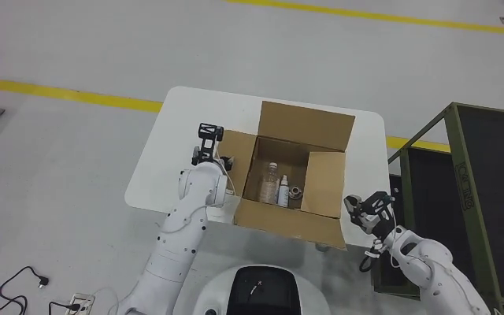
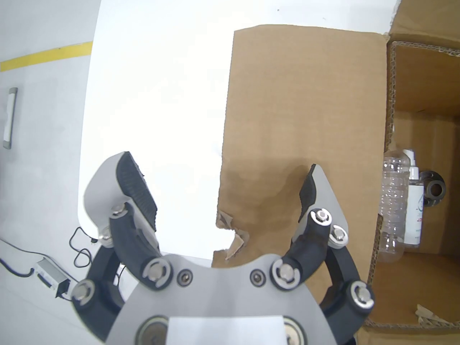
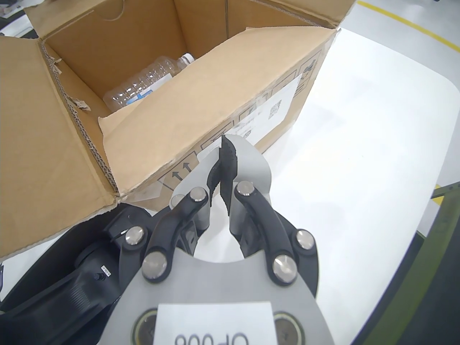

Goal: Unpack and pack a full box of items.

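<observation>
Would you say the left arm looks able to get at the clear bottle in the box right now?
Probably yes: the box stands open, the left gripper hangs with fingers open over the flap beside the opening, and the clear bottle lies uncovered, a spray bottle close beside it.

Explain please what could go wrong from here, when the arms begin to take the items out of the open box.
1. The right flap leans inward over the opening, between the shut right gripper and the contents; reaching in may snag it.
2. The clear bottle, spray bottle and black metal part sit close together; one grasp might disturb a neighbour.
3. The open left gripper hangs over the left flap edge; pressing down could tilt the box.
</observation>
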